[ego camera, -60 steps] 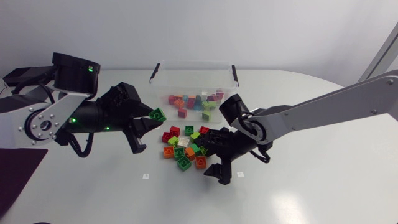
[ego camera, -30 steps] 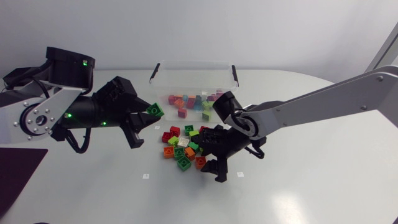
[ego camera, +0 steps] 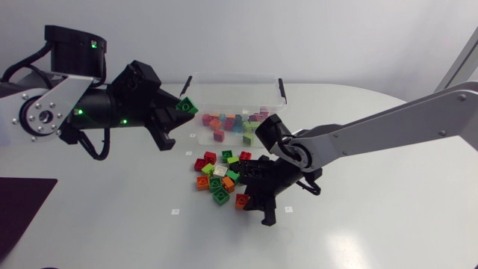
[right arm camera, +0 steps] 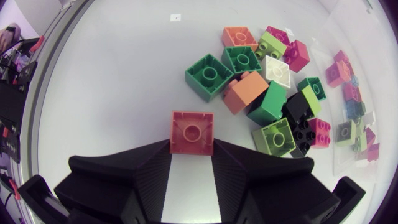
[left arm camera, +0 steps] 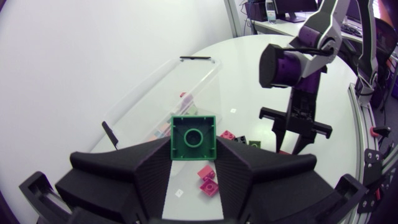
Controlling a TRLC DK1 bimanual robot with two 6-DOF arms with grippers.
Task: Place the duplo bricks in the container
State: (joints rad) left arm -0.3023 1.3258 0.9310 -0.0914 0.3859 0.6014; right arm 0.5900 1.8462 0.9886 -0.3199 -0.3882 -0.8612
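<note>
My left gripper (ego camera: pixel 181 113) is raised near the left end of the clear container (ego camera: pixel 233 84), shut on a green brick (ego camera: pixel 187 107). The left wrist view shows that green brick (left arm camera: pixel 193 137) clamped between the fingers, with the container (left arm camera: pixel 163 93) ahead and below. My right gripper (ego camera: pixel 249 202) is low at the near edge of the loose brick pile (ego camera: pixel 219 173), shut on an orange brick (ego camera: pixel 241 201). In the right wrist view the orange brick (right arm camera: pixel 191 131) sits between the fingertips, and the pile (right arm camera: pixel 261 81) lies just ahead.
Several bricks (ego camera: pixel 231 122) lie inside the container. Small white markers (ego camera: pixel 175 211) dot the table in front of the pile. A dark mat (ego camera: pixel 22 200) covers the front left corner. My right arm (left arm camera: pixel 297 65) appears in the left wrist view.
My left arm rose and moved back toward the container with the green brick. My right gripper shifted slightly toward the front, and the orange brick moved with it.
</note>
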